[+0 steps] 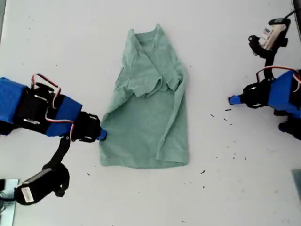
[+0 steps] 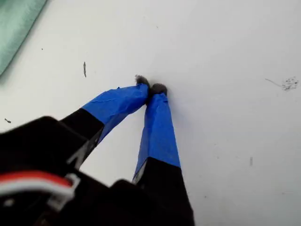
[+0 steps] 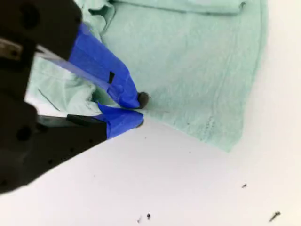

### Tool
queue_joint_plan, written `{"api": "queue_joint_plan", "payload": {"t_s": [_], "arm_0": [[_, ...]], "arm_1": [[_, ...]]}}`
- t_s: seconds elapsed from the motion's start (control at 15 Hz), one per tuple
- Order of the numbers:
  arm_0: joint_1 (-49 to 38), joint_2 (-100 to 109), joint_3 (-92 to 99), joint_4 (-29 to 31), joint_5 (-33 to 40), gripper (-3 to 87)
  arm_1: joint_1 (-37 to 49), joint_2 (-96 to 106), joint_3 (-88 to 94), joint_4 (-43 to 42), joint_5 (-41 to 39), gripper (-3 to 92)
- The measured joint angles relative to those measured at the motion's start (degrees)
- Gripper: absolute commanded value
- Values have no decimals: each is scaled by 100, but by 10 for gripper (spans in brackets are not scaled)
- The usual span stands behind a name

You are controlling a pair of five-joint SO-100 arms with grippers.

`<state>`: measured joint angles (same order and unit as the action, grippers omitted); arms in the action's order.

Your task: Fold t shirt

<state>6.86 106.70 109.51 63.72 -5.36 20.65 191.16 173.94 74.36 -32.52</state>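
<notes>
The tee (image 1: 148,101) lay mid-table (image 1: 225,188), sides folded inward, collar at the exterior view's top; our second gripper (image 3: 139,109) sat at its hem edge, jaws nearly together, seemingly holding no cloth; our first gripper (image 2: 150,88) rested pinched together on bare table, well apart; we judged the hem needed a firm, full-layer pinch before lifting.

It looked like a robotics lab bench: a plain white, dark-specked counter (image 1: 225,42) carried two blue-taped, exposed-wire robot arms (image 1: 44,110).
</notes>
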Motion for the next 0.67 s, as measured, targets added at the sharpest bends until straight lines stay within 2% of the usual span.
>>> {"api": "queue_joint_plan", "payload": {"t_s": [0.13,0.27,0.33,0.4,0.6,0.67], "arm_0": [[-281,-562,-1345,729,527,-2],[-527,-2004,-3041,984,1143,-2],[-571,-2971,-4201,949,1371,48],[-580,-3797,-5142,642,1556,161],[-571,-4957,-5660,-914,1934,211],[-536,-5212,-5730,-1187,1995,220]], "arm_1": [[0,123,0,62,0,22],[-26,193,0,97,0,22],[-44,255,0,105,18,22],[-44,316,0,167,18,22],[-44,369,0,193,26,22],[-44,369,0,193,26,22]]}}
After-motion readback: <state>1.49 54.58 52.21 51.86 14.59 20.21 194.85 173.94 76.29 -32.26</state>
